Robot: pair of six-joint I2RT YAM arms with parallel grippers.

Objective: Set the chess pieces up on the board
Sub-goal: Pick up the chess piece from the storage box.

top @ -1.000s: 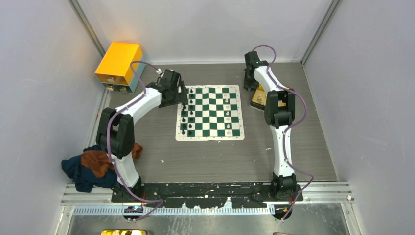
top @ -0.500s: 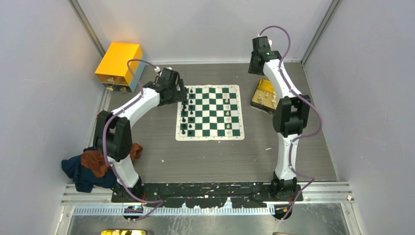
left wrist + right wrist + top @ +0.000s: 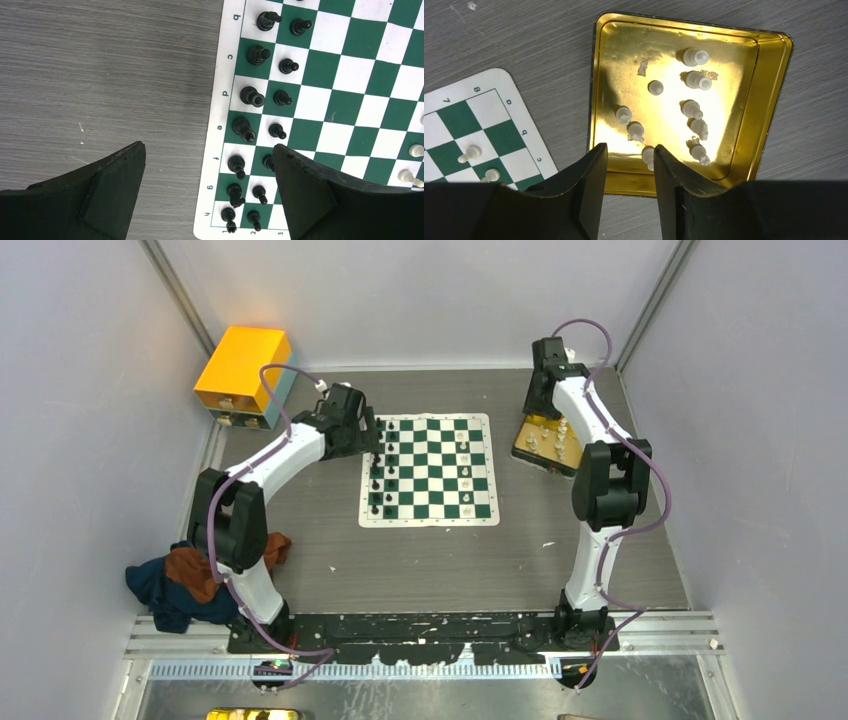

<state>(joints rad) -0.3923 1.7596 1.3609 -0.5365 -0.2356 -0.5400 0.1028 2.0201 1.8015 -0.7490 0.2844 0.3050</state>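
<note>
The board (image 3: 428, 470) lies near the table's (image 3: 430, 560) far edge, chess pieces (image 3: 381, 465) lining its left side (fewer on its right). A tray (image 3: 734, 90) holding more sits just beside its right edge.

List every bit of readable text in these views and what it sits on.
"b" "c" "d" "e" "f" "g" "h": cream border of the board, left wrist view.
"1" "2" "3": same border, along its other edge.
"7" "8" and "a" "b" "c": board corner, right wrist view.
Top view: the border markings are too small to read.
Gold tray, orange box: no legible text.
</note>
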